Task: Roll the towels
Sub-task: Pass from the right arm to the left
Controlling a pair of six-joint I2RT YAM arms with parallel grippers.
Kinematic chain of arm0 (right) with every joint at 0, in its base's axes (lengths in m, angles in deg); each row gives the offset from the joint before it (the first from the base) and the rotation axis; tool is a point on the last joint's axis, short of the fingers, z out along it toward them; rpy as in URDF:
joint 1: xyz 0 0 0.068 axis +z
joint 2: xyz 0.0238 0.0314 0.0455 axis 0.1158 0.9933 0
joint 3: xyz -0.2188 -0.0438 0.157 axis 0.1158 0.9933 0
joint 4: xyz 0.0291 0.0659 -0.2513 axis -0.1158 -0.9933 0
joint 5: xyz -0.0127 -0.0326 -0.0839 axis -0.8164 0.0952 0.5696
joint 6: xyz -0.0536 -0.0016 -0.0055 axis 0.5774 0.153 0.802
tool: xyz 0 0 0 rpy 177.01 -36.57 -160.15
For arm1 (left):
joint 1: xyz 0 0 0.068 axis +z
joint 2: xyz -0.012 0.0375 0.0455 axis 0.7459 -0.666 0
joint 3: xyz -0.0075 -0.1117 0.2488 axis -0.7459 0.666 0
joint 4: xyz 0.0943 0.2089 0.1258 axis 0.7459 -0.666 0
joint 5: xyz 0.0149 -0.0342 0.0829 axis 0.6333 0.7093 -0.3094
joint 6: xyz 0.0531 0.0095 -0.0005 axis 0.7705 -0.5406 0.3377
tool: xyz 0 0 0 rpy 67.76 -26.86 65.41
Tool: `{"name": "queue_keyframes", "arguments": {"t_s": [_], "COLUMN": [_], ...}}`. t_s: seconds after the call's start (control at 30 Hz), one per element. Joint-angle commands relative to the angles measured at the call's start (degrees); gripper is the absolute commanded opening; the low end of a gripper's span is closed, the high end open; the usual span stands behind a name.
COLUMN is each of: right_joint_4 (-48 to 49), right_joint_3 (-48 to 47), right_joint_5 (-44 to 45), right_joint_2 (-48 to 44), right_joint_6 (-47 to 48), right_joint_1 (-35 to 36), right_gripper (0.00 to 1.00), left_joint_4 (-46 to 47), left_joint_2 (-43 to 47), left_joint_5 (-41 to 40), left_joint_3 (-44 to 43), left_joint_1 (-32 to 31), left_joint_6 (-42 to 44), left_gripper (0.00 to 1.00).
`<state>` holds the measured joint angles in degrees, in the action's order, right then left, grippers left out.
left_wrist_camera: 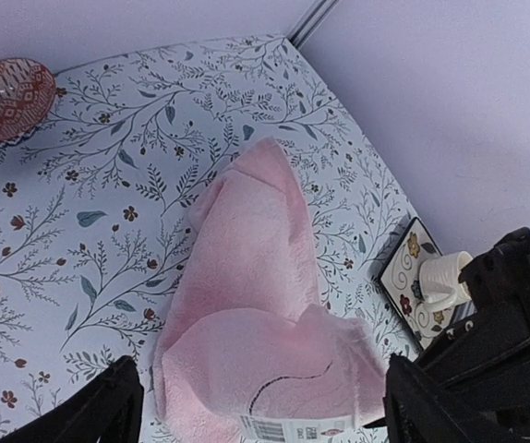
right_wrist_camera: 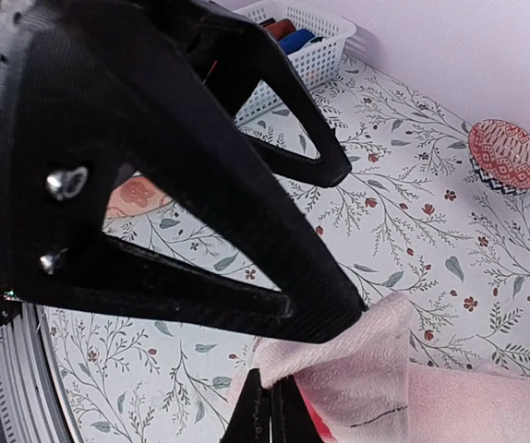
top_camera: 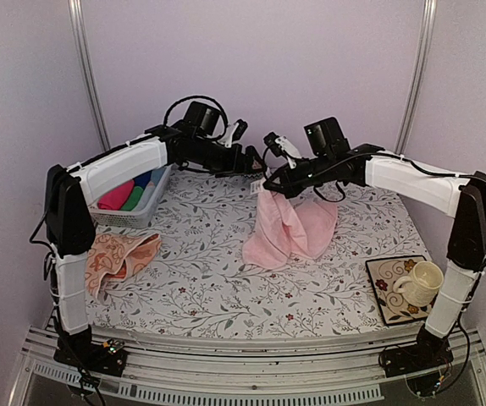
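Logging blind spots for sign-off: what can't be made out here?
- Top view: the arms hide where the right fingers pinch the pink towel; the left arm covers part of the basket.
- Left wrist: the bottom edge cuts off the left fingers; the towel's label is too small to read.
- Right wrist: a black finger up close blocks much.

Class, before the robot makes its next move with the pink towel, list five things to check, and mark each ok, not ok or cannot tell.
1. Right jaws shut on pink towel, at a top corner: ok.
2. Left jaws open, the towel's upper edge between them: ok.
3. Towel spread flat for rolling: not ok; it hangs bunched, lower end on the table.
4. Patterned towel out of the way: ok, near the table's left edge.
5. Mug apart from the pink towel: ok.
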<state>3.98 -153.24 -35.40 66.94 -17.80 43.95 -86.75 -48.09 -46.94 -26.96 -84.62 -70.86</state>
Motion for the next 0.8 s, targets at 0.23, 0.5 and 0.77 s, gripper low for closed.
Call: {"name": "queue_keyframes", "arguments": {"t_s": [0.23,0.5,0.77], "right_joint_4": [-0.5,-0.9,-1.6], "right_joint_3": [-2.3,-2.3,-2.6], "right_joint_5": [1.9,2.7,5.1], "right_joint_2": [3.1,3.3,4.0], "right_joint_6": [1.1,1.7,1.7], "right_joint_1": [1.5,2.3,2.9], "right_gripper": [0.02,0.02,0.02], "left_joint_4": [-1.3,-4.1,-5.4], "left_joint_2": [-1.0,-3.4,-4.1], "left_joint_5": [1.9,0.4,1.0], "left_joint_3": [-3.3,-4.0,-4.5], "left_joint_1": [-0.6,-1.1,-1.3], "left_joint_6": [0.7,0.6,0.9], "left_gripper": [0.91,0.80,0.69]}}
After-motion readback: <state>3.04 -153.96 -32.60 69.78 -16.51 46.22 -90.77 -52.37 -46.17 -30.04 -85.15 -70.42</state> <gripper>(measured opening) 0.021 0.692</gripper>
